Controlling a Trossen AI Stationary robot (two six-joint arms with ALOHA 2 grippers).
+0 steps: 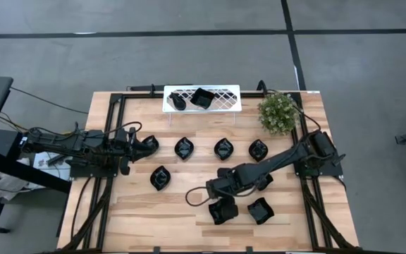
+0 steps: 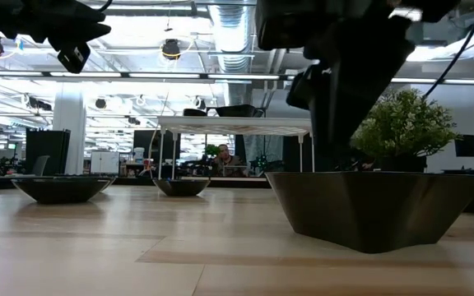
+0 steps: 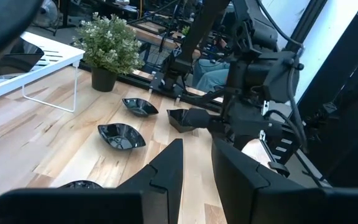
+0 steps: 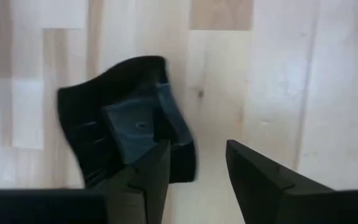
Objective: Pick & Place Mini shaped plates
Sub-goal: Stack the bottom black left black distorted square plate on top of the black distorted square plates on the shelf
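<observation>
partly behind right gripper (image 4: 197,171): square plate (image 4: 98,124)

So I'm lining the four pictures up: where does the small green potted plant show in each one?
High view: the small green potted plant stands at the table's far right, beside the white lattice rack.
Low view: right of centre, beyond the large glossy black dish.
Left wrist view: upper left, next to the rack's leg.
Right wrist view: not in it.
Shared landmark: the rack.

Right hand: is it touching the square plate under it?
Cannot tell. Right wrist view: one finger of the right hand overlaps the plate, hiding any gap.
</observation>
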